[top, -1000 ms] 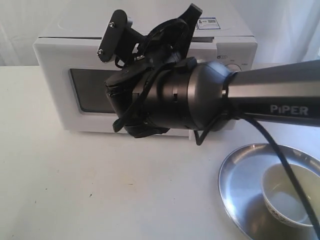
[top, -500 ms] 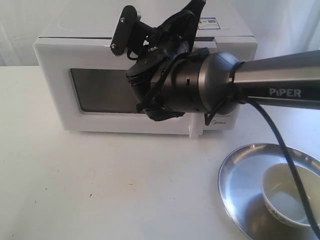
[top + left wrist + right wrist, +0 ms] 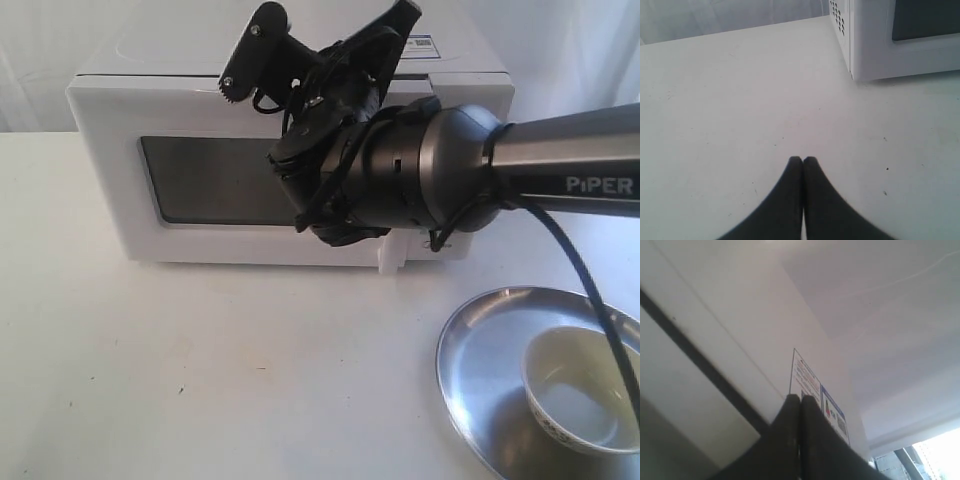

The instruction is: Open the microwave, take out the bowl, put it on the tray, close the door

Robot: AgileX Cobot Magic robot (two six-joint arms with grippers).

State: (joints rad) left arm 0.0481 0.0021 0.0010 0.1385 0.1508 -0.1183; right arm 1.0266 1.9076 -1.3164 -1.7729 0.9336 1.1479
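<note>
The white microwave [image 3: 105, 120] stands at the back of the table with its door [image 3: 200, 180] flush against the front. The handle is mostly hidden behind my right arm. The cream bowl [image 3: 577, 402] sits inside the silver tray [image 3: 480, 350] at the front right. My right gripper [image 3: 404, 14] is shut and empty, raised in front of the microwave's top edge, pointing at the sticker [image 3: 812, 385] on the microwave [image 3: 715, 315]. My left gripper [image 3: 803, 160] is shut with nothing in it, raised over the table well short of the microwave.
The right arm's thick grey forearm [image 3: 570, 170] spans from the right edge across the microwave's knob panel. Its black cable [image 3: 590, 300] hangs over the tray. A pale table [image 3: 200, 380] lies in front, and a white curtain hangs behind.
My right arm has drawn back to the right and slightly up, uncovering more of the door's dark window. Bowl, tray and door have not moved.
</note>
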